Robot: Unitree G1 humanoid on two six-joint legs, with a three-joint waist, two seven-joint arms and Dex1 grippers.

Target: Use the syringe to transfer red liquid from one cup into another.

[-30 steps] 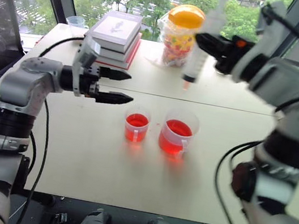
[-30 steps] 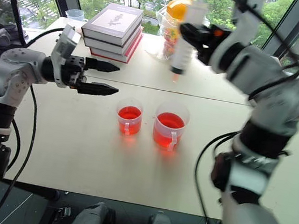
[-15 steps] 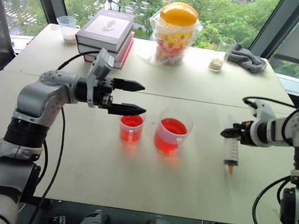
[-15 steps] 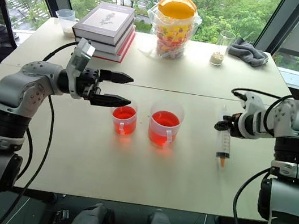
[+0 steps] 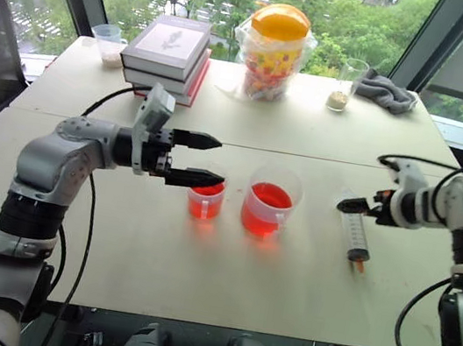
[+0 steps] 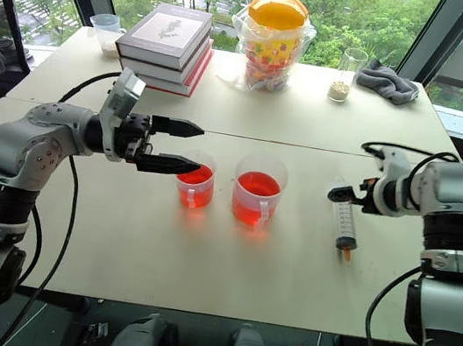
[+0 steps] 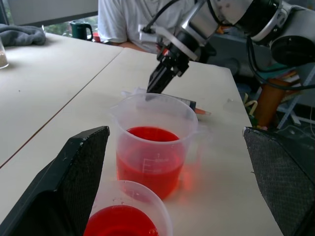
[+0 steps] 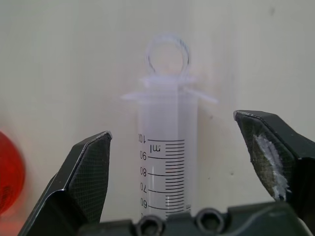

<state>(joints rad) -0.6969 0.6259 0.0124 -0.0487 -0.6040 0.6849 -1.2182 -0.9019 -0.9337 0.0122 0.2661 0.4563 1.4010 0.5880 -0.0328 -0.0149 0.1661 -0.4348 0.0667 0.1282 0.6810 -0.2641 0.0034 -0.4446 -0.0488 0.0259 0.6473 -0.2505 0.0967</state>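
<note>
Right tool [image 8: 172, 147] straddles syringe [image 6: 344, 225] beside cups.

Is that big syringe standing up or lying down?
Lying down. The syringe rests flat on the table, between the right tool's open fingers.

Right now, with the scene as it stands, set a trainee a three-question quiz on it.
1. True or false: the syringe is lying flat on the table.
2. Which red cup stands nearer the syringe: A) the wider cup B) the narrower cup?
3. Fill in: the right gripper has its fingers ____ on either side of the syringe's barrel.

Key: 1. True; it rests on the tabletop to the right of both cups. 2. A; the narrower cup sits on the far side of the wider one, by the left gripper. 3. Open; the fingers stand apart from the barrel without touching it.
</note>
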